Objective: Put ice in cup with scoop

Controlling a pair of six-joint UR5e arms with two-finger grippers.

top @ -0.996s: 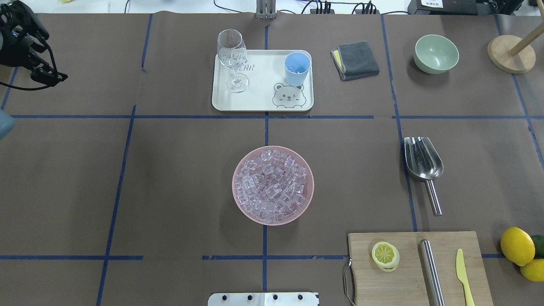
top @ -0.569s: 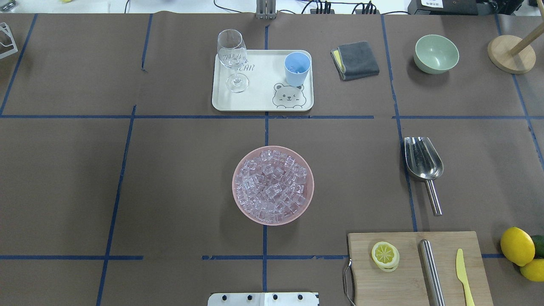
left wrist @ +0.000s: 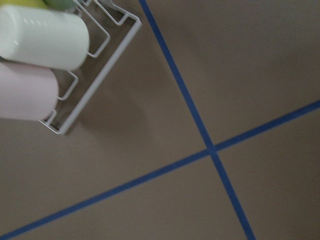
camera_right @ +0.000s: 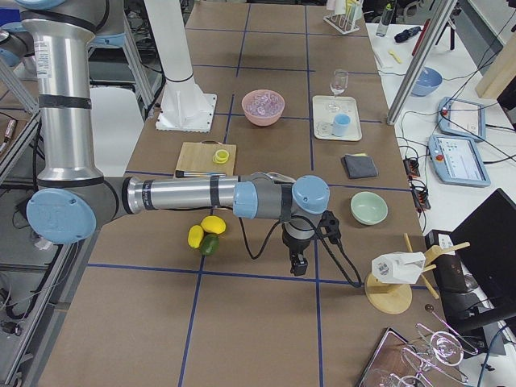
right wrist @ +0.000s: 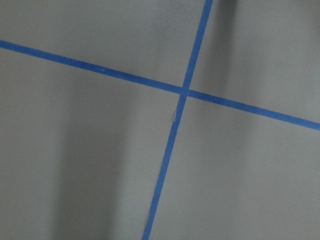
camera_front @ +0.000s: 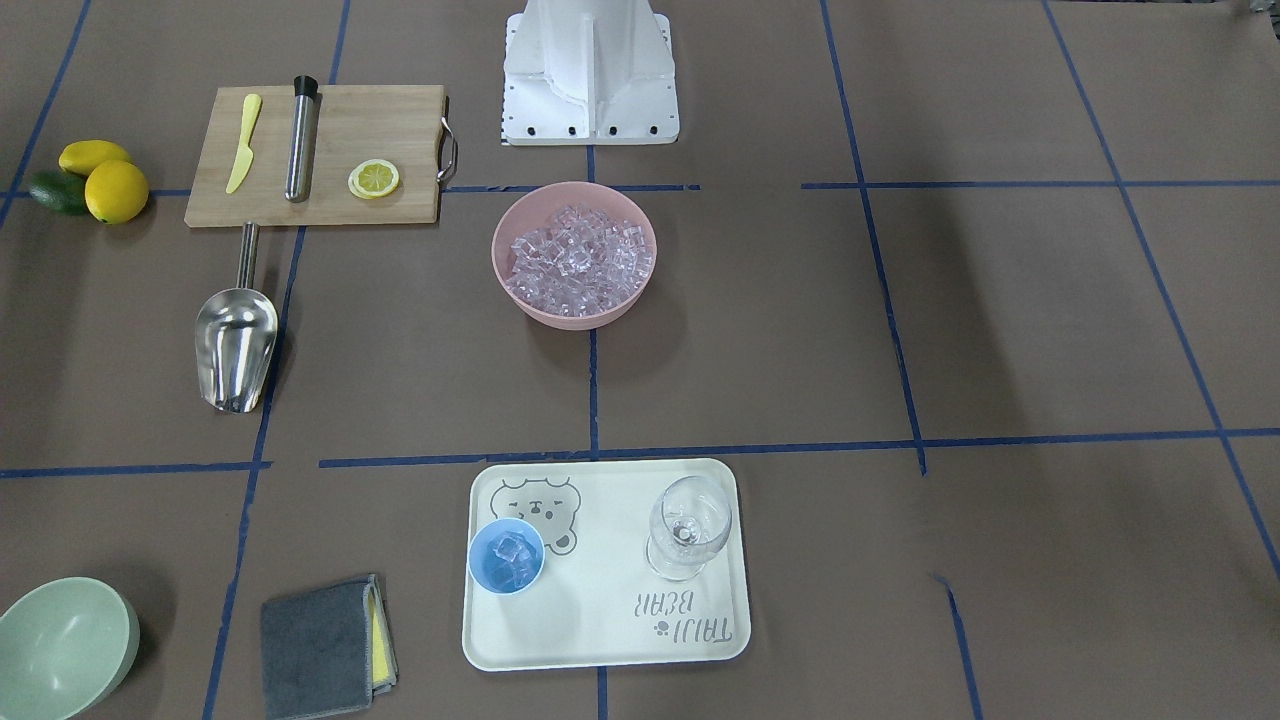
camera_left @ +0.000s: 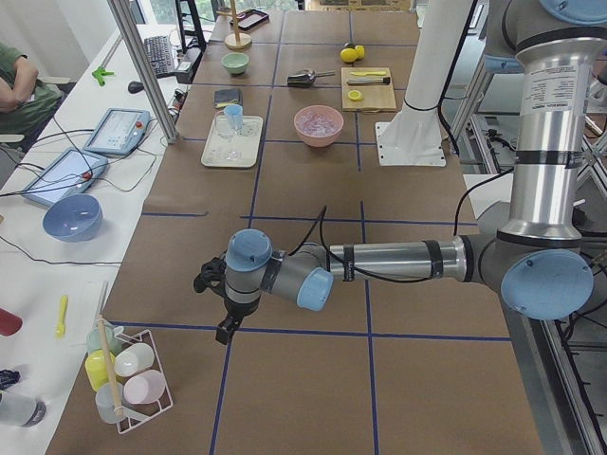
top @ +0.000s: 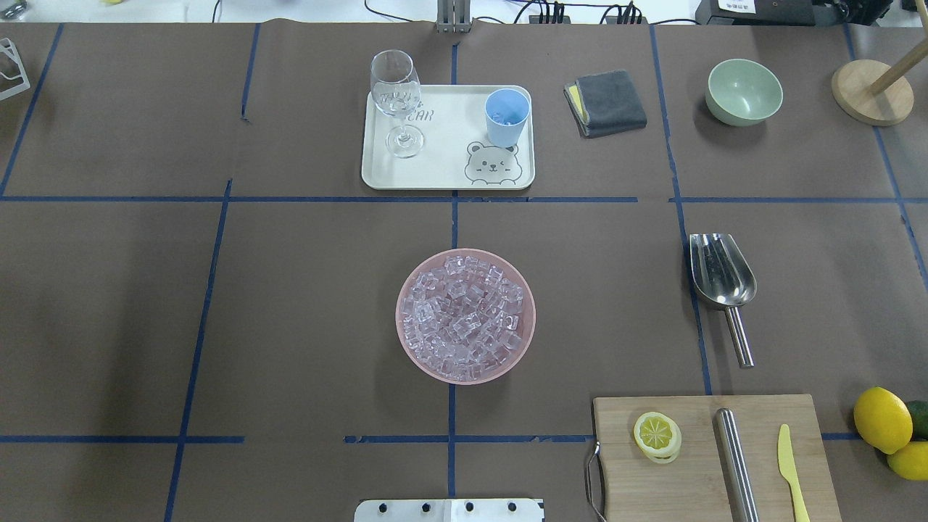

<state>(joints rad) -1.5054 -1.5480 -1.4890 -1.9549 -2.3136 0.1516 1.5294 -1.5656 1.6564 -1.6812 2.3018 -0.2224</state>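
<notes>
The ice (top: 465, 315) fills a pink bowl (top: 403, 341) at the table's middle. On a white tray (top: 442, 163) at the far side stands the light-blue cup (top: 506, 116), and the front-facing view shows a few clear cubes inside the cup (camera_front: 506, 556). The steel scoop (top: 721, 279) lies flat on the table to the right of the bowl, with nothing holding it. My left gripper (camera_left: 220, 318) hangs far off to the left near a wire rack. My right gripper (camera_right: 297, 262) hangs far right, beyond the lemons. Both are open.
A stemmed glass (top: 397, 101) shares the tray. A grey cloth (top: 607, 101), a green bowl (top: 744, 91) and a wooden stand (top: 871, 91) sit at the back right. A cutting board (top: 714, 457) and lemons (top: 883, 420) lie front right. A wire rack (left wrist: 90, 82) holds cups.
The left arm, seen at the overhead view's upper left edge a second ago, has moved out of that view. Nothing on the table has moved.
</notes>
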